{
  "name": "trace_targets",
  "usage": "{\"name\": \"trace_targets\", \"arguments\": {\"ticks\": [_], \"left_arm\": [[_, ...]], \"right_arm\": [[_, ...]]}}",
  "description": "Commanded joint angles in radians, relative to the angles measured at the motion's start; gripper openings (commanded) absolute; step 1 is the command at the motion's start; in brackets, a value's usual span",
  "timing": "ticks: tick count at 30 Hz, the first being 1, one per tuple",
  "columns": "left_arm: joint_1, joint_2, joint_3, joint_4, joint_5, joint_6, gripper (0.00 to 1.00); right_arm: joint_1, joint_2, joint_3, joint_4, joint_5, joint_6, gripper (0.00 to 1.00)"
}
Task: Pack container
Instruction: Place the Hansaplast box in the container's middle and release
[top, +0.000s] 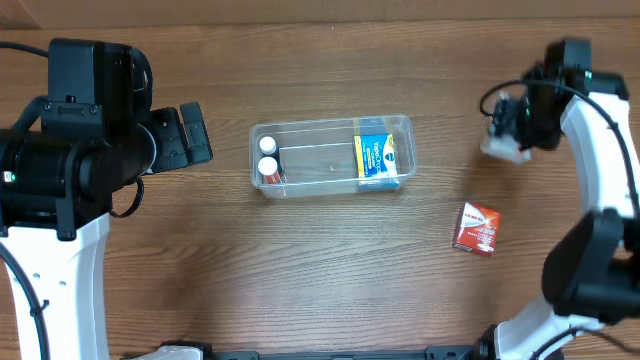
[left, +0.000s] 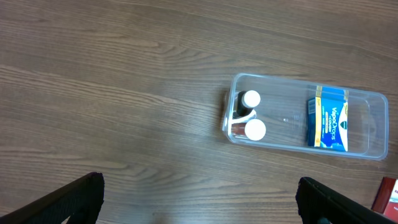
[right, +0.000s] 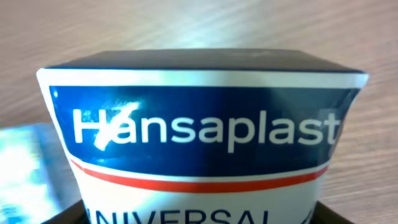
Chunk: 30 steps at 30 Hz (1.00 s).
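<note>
The clear container (top: 330, 128) lies mid-table and also shows in the left wrist view (left: 292, 81). It holds two white-capped bottles (top: 268, 158) at its left end and a blue and yellow box (top: 376, 158) at its right. My right gripper (top: 510, 135) is at the far right, shut on a white and blue Hansaplast box (right: 199, 143) that fills the right wrist view. My left gripper (left: 199, 199) is open and empty, above bare wood to the left of the container.
A red and white box (top: 476, 228) lies flat on the table right of the container, below my right gripper; its corner shows in the left wrist view (left: 388, 194). The arm bases stand at both sides.
</note>
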Motion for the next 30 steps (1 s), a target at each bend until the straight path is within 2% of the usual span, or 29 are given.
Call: {"name": "trace_targets", "arguments": {"ticks": [1, 7, 10, 13, 23, 30], "left_arm": [[0.005, 0.002, -0.005, 0.001, 0.001, 0.012, 1.0], [0.005, 0.002, -0.005, 0.001, 0.001, 0.012, 1.0], [0.005, 0.002, -0.005, 0.001, 0.001, 0.012, 1.0], [0.005, 0.002, -0.005, -0.002, 0.001, 0.012, 1.0], [0.005, 0.002, -0.005, -0.014, 0.001, 0.013, 1.0], [0.005, 0.002, -0.005, -0.013, 0.0, 0.013, 1.0]], "right_arm": [[0.167, -0.143, 0.099, -0.037, -0.102, 0.008, 0.67], [0.457, -0.167, 0.092, -0.012, -0.098, 0.107, 0.67], [0.574, -0.132, 0.077, 0.038, -0.077, 0.118, 0.67], [0.658, -0.06, 0.077, 0.061, -0.012, 0.189, 0.67], [0.703, 0.174, 0.077, 0.1, -0.012, 0.241, 0.67], [0.703, 0.247, 0.077, 0.101, -0.012, 0.241, 0.67]]}}
